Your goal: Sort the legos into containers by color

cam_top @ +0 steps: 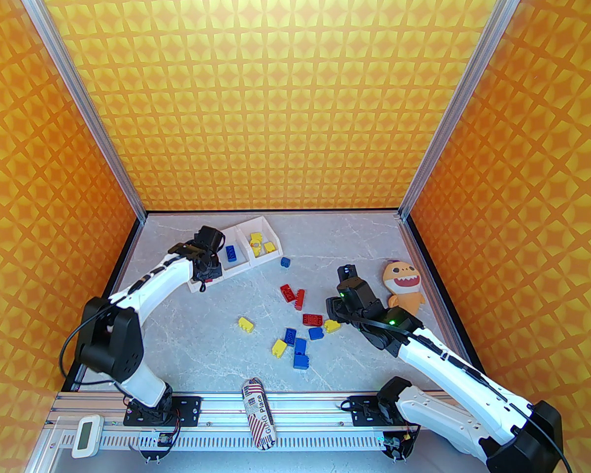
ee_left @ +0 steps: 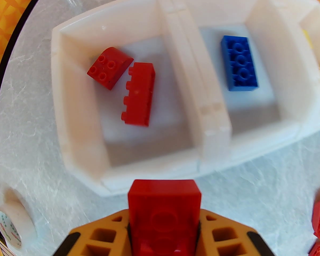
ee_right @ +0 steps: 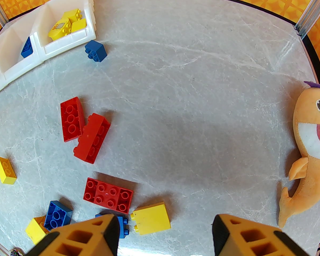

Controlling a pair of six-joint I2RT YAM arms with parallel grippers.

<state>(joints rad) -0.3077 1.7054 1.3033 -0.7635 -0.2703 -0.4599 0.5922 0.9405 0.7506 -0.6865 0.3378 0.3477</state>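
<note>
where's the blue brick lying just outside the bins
Upper left in the right wrist view: the blue brick lies on the table beside the end corner of the yellow-filled bin.

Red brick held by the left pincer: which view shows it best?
Left wrist: the red brick sits large, clamped in the left pincer before the containers. From top external, the pincer hides nearly all of it. The right wrist faces elsewhere.

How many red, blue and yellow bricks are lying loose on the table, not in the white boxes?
Red bricks: 3
Blue bricks: 5
Yellow bricks: 3
Total: 11
Not counted: the held red brick in the left pincer.
</note>
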